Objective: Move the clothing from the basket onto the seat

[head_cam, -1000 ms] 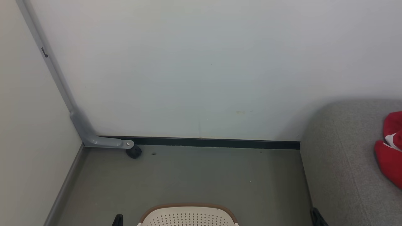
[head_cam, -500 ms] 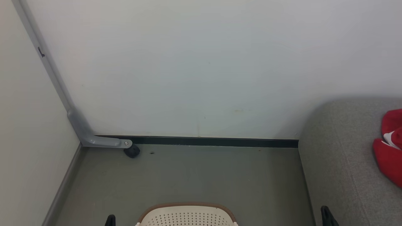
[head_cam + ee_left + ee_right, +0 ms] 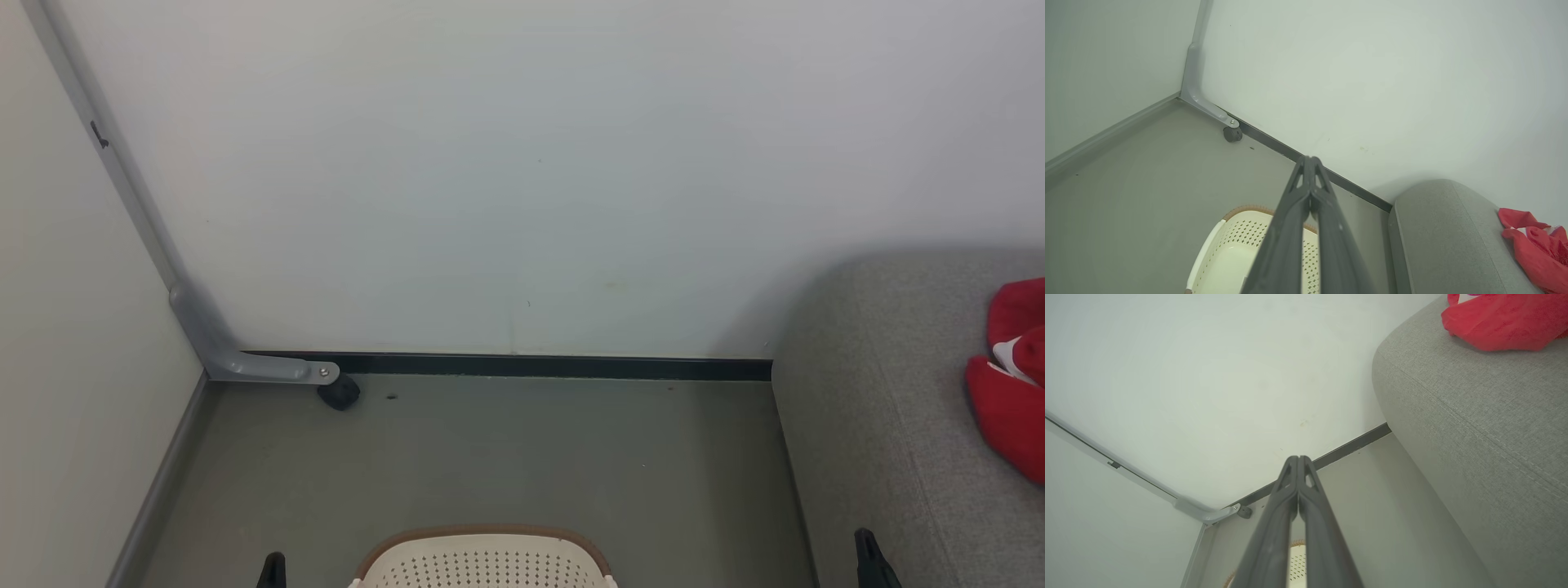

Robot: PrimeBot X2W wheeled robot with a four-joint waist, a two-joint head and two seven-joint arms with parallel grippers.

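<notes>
Head view puts the basket (image 3: 486, 536) at the bottom centre, cut off by the lower edge. The left gripper (image 3: 273, 572) is just to its left. The right gripper (image 3: 869, 559) is further off at the lower right, beside the front of the seat (image 3: 882, 425).

The clothing (image 3: 1011, 392) lies as a red heap on the seat at the right edge of the frame. It is up and to the right of the right gripper and well apart from the basket, so the right arm is the nearer one to the garments. The left gripper is across the basket from them. The heap runs roughly top to bottom along the frame edge, but the edge crops it, so its true long axis cannot be told.

Left wrist view looks along its own fingers at the basket's pale perforated wall and a bare patch of its bottom (the fingers cover the rest, so whether anything lies there cannot be told). In both wrist views the two dark fingers press together with nothing between them, so both grippers are closed and empty.

On this evidence the visible clothing is already where the task wants it. Any further pick would turn on the hidden part of the basket, which sits between the two grippers, closer to the left one.
</notes>
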